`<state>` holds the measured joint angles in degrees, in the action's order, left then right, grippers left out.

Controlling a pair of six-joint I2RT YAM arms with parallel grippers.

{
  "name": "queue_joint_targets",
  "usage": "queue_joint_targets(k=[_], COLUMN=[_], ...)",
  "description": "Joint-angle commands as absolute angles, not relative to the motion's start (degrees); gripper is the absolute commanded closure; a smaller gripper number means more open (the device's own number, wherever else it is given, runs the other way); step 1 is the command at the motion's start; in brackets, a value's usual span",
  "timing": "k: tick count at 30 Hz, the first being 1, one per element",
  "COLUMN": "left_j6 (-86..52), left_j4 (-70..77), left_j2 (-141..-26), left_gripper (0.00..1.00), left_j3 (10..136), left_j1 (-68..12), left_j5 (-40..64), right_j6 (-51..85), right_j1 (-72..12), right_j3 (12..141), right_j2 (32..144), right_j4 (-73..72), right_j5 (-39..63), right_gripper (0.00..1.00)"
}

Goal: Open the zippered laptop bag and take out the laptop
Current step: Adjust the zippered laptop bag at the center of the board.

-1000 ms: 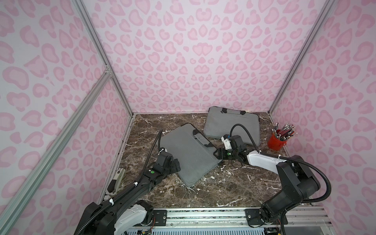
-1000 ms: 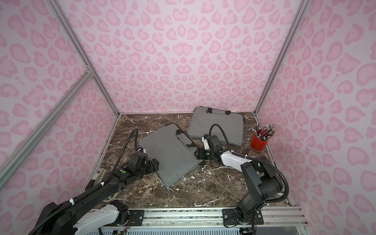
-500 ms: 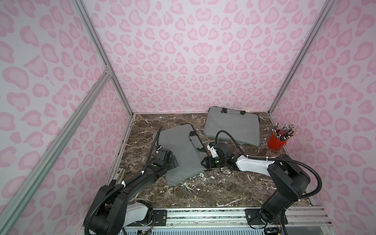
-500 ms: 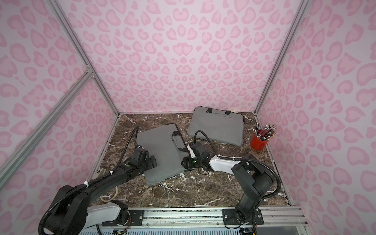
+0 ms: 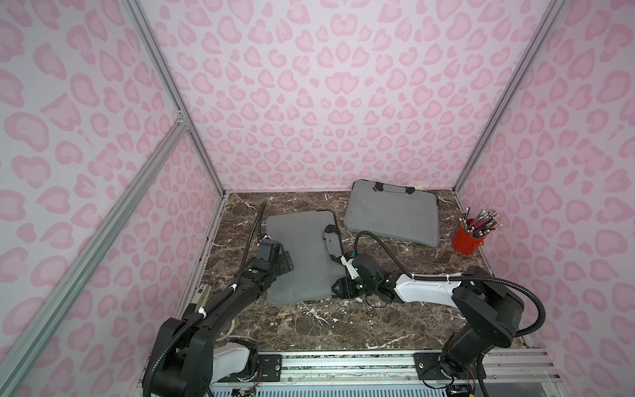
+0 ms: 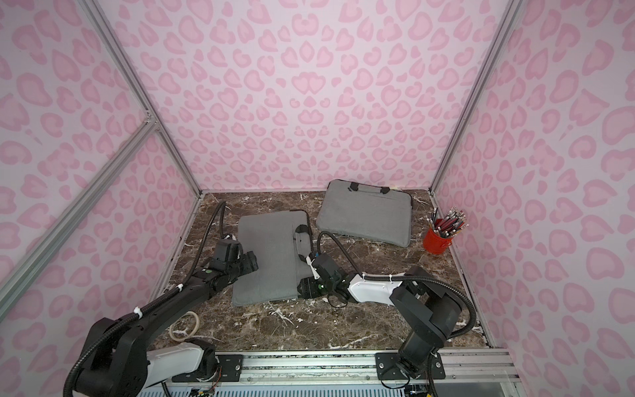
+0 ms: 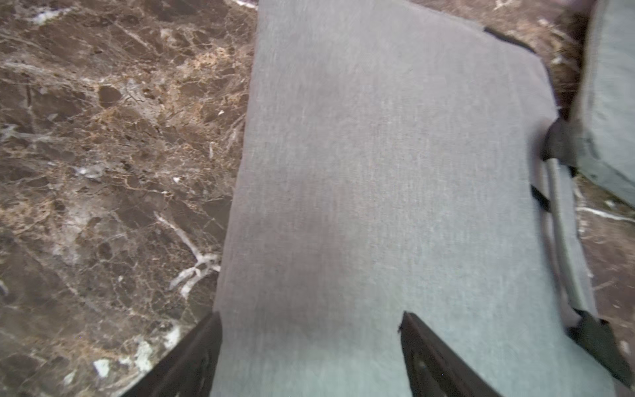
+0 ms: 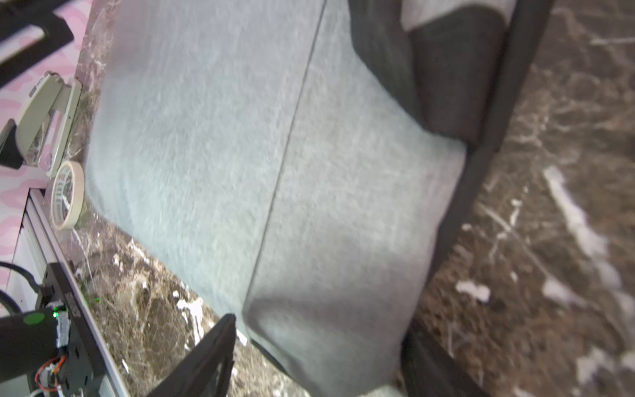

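Both arms stretched low; left gripper [image 7: 309,320] jaws spread at grey fabric laptop bag [image 5: 304,254] left edge, right gripper [image 8: 318,327] spread, straddling its lower-right corner.

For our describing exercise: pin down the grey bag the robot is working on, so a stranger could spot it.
On the brown marble table lie two grey bags. The laptop bag is the nearer, left-hand one; the other bag lies by the back wall.
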<state>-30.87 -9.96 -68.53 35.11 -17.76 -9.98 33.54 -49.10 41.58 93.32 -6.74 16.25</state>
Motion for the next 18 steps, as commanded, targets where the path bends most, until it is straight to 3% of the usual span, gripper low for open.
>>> queue_joint_targets(k=[1,9,18], left_j6=[-32.5,-33.5,-37.8], left_j4=[-14.3,-21.5,-25.4], left_j2=[-64.2,-56.4,-53.1], left_gripper=[0.16,0.19,0.26], left_j3=[33.4,30.4,29.0], left_j1=[-17.9,-19.1,-26.9], left_j5=[-8.3,-5.8,-4.7], right_j6=[31.3,30.8,28.8], right_j1=[-50.1,-51.4,-54.9], right_j3=[38.8,38.4,38.5], right_j2=[92.1,93.7,94.0], right_j4=[-10.4,-11.8,-10.7], right_j5=[14.6,14.5,15.7], right_gripper=[0.23,0.2,0.24])
